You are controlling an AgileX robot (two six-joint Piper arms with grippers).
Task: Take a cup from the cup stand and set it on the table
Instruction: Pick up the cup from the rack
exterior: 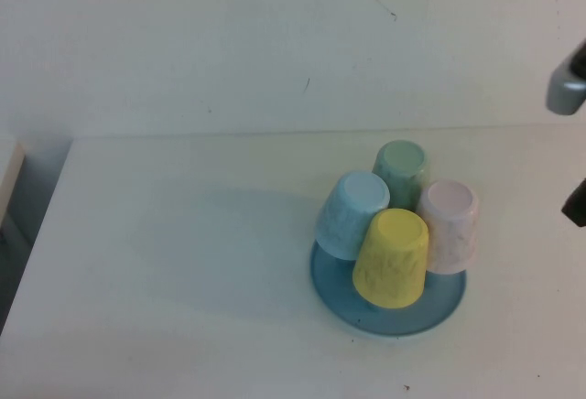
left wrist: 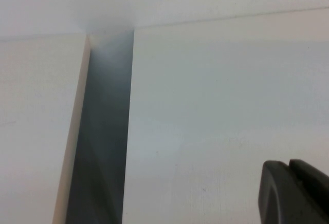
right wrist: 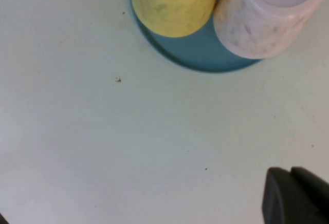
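Note:
The pale pink cup (exterior: 449,225) hangs upside down on the right side of the cup stand (exterior: 389,315), whose round blue base rests on the white table (exterior: 183,262). In the right wrist view the pink cup (right wrist: 267,18) and the stand's blue base (right wrist: 198,49) lie ahead of my right gripper (right wrist: 290,171). That gripper is shut, holds nothing and hovers over bare table short of the stand. My left gripper (left wrist: 289,163) is also shut and empty, over the table's left part near its edge, far from the cups.
A yellow cup (exterior: 392,257), a light blue cup (exterior: 352,214) and a green cup (exterior: 401,170) share the stand. Part of the right arm (exterior: 568,88) shows at the right edge. A dark gap (left wrist: 103,131) separates the table from a pale surface (left wrist: 36,131) on its left.

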